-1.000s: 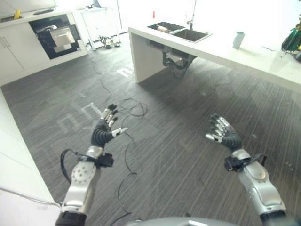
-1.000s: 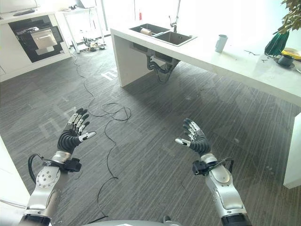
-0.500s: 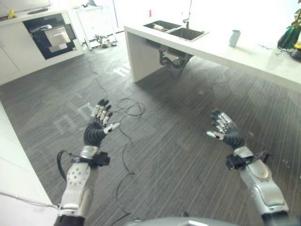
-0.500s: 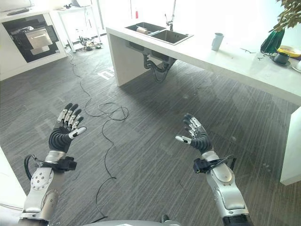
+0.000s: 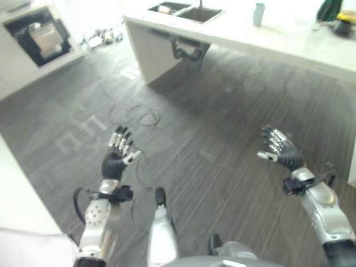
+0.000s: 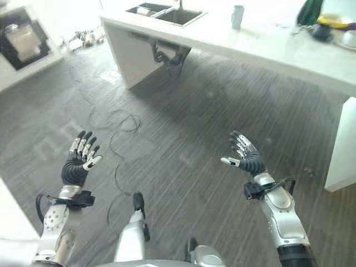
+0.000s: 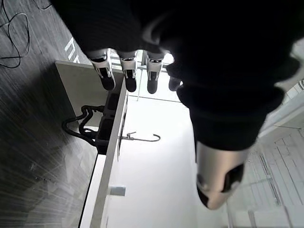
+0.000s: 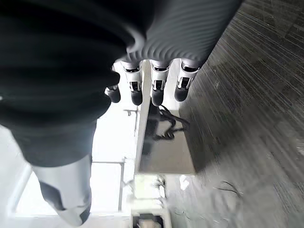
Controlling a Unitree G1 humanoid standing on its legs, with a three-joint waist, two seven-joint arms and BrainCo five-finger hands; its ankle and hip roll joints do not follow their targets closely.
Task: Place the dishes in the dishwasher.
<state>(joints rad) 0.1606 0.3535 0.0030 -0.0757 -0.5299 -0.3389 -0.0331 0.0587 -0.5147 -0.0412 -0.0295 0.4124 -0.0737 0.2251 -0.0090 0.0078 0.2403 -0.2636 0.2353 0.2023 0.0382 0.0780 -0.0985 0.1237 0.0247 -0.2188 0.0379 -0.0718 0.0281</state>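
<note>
Light: strong glare washes my view over the counter (image 5: 278,41).
Blur: the floor (image 6: 183,144) below it looks smeared.

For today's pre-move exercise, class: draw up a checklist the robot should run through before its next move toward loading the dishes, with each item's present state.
1. Left hand free, fingers relaxed: ok.
2. Right hand free, open: ok.
3. Dish in either hand: not ok.
4. Counter with sink within arm's reach: not ok, probably too far across the floor.
5. Dishwasher located: cannot tell.
6. Dishes located: cup on counter, ok; others cannot tell.
</note>
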